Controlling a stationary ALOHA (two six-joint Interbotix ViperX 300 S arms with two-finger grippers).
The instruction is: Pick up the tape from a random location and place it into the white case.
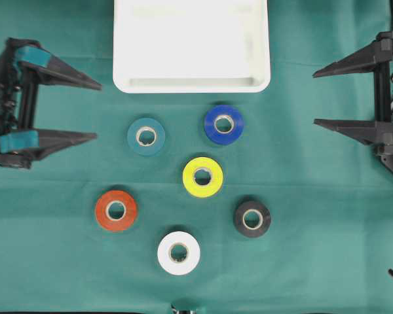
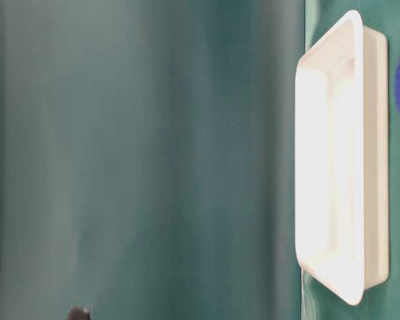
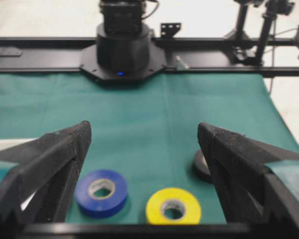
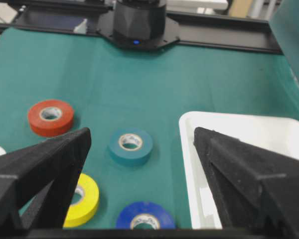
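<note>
Both the left gripper (image 1: 92, 111) and right gripper (image 1: 318, 97) stand spread and empty, six tape rolls (image 1: 202, 176) lie loose near the empty white case (image 1: 191, 84), and close spacing risks a finger nudging a neighbouring roll.

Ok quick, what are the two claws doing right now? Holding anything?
Left claw: open, holding nothing.
Right claw: open, holding nothing.

left gripper (image 1: 95, 111): black wedge fingers, teal tape patches (near the base) | right gripper (image 1: 314, 97): plain black
</note>
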